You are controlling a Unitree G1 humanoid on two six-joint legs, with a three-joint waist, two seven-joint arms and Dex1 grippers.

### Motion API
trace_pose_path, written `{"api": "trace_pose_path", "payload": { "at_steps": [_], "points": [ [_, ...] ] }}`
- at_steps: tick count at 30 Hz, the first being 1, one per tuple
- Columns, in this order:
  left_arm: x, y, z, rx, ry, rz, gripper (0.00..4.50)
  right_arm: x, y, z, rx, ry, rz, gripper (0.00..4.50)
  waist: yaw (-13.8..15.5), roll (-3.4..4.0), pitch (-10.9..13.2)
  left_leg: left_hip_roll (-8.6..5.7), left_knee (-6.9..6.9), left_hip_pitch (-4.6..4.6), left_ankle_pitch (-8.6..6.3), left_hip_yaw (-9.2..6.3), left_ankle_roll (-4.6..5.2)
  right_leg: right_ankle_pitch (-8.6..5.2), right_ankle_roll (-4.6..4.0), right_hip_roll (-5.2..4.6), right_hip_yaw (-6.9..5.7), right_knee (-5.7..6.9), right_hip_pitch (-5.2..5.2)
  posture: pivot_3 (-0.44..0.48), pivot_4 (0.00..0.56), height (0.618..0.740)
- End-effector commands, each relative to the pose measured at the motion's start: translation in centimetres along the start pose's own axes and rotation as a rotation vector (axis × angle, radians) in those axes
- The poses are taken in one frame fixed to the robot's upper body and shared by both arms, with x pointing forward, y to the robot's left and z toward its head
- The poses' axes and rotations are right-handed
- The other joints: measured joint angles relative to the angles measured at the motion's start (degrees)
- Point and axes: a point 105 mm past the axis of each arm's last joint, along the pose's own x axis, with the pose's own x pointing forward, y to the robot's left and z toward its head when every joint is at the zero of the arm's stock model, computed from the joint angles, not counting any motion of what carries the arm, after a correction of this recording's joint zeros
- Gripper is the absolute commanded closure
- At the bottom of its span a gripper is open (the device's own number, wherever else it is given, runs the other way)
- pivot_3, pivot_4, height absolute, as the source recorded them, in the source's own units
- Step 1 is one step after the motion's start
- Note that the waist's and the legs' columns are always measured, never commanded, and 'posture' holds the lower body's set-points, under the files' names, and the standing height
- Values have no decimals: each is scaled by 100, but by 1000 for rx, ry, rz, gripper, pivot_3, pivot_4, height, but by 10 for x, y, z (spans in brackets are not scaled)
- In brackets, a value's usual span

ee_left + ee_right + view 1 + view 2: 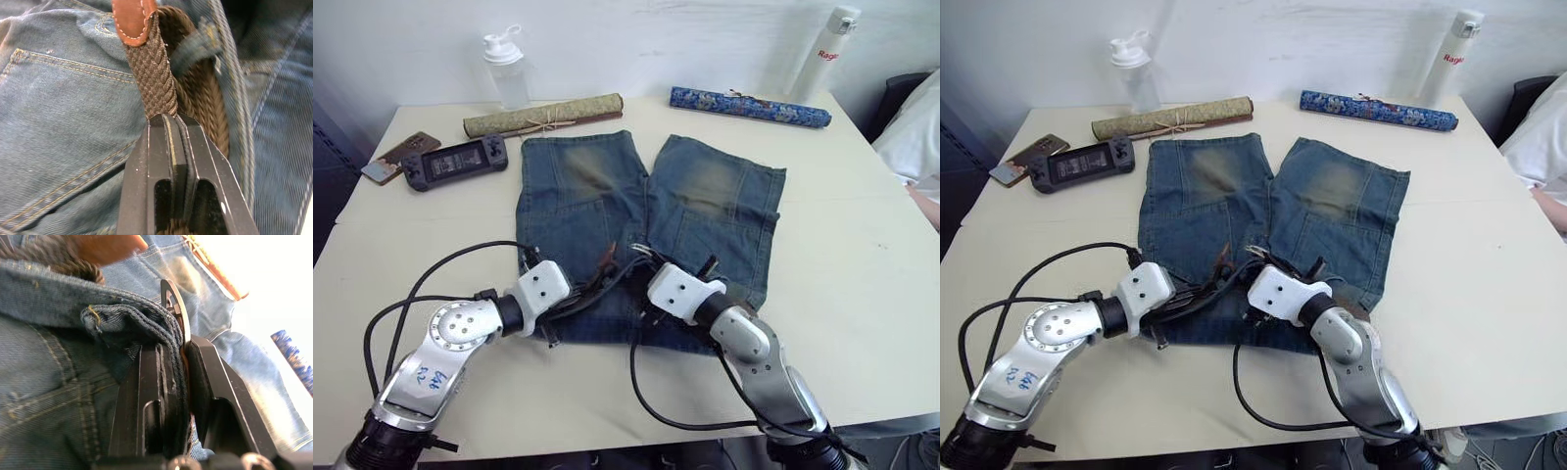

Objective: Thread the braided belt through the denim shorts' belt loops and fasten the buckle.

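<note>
Left hand (168,122) pinches the limp braided belt (156,78) below its leather tip; right hand (171,362) clamps the soft denim shorts (607,196) waistband.

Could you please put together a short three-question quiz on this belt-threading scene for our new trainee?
1. True or false: the left gripper is shut on the braided belt.
2. What does the right gripper clamp? A) a fold of the denim shorts at the waistband B) the blue patterned roll C) the handheld game console
3. Fill in: the leather tip of the belt lies beside a belt ____ on the waistband.

Key
1. True: its fingers pinch the woven strap just below the tan tip.
2. A: denim edge sits between the fingers.
3. loop.
</note>
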Motion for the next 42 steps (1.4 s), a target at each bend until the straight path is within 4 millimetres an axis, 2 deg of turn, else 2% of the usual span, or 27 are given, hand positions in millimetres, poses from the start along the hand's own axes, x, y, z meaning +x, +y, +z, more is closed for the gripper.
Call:
{"api": "trace_pose_path", "payload": {
  "at_steps": [1, 8, 13, 16, 26, 31, 36, 40, 42],
  "points": [
    [-6, 11, 10, 75, -20, -27, 4500, -3, -14, 16, -100, -80, -36, 4377, -2, 0, 0, -2, 1, -1, 9, 8, 3, 0, 0, 3, -8, 4, -4, 0, 150, 717],
    [-7, 16, 17, 142, -28, -76, 4500, -4, -12, 22, -165, -120, -12, 4377, -4, 0, 0, 1, 4, 1, 11, 24, 9, 0, 1, 28, -9, 6, -8, 0, 150, 717],
    [-12, 33, 19, 155, -16, -56, 4500, -5, -13, 20, -159, -114, -21, 4377, -3, 0, 0, 11, 11, 1, 11, 26, 8, 0, 1, 54, 1, 10, -10, 0, 150, 717],
    [-13, 37, 19, 176, -7, -65, 4500, -5, -12, 22, -166, -123, -18, 4377, -4, 0, 0, 11, 12, 1, 11, 28, 8, 0, 1, 56, 5, 12, -13, 0, 150, 717],
    [-9, 27, 25, 218, -20, -127, 4500, -3, -15, 26, -155, -132, -35, 4377, -4, 0, 0, 13, 16, 1, 11, 34, 9, 0, 1, 60, 10, 21, -14, 0, 150, 717],
    [-7, 27, 25, 235, -15, -134, 4500, -2, -9, 32, -212, -164, -3, 4377, -4, 0, 0, 14, 22, 1, 11, 34, 9, 0, 1, 61, 12, 46, -15, 0, 150, 717],
    [-2, 29, 28, 248, -28, -129, 4500, -3, 0, 28, -271, -161, 54, 4377, -4, 0, 0, 14, 30, 1, 10, 36, 9, 0, 1, 62, 15, 52, -17, 0, 150, 717],
    [1, 37, 29, 193, -51, -71, 4500, -3, -3, 18, -163, -109, 22, 4377, -1, -2, -1, 17, 34, 0, 10, 36, 9, 0, 1, 65, 15, 56, -18, 0, 150, 717],
    [-3, 41, 25, 151, -45, -30, 4500, -4, -2, 14, -170, -93, 24, 4377, -2, -2, -1, 18, 36, 0, 10, 36, 9, 0, 1, 66, 16, 57, -18, 0, 150, 717]
  ]
}}
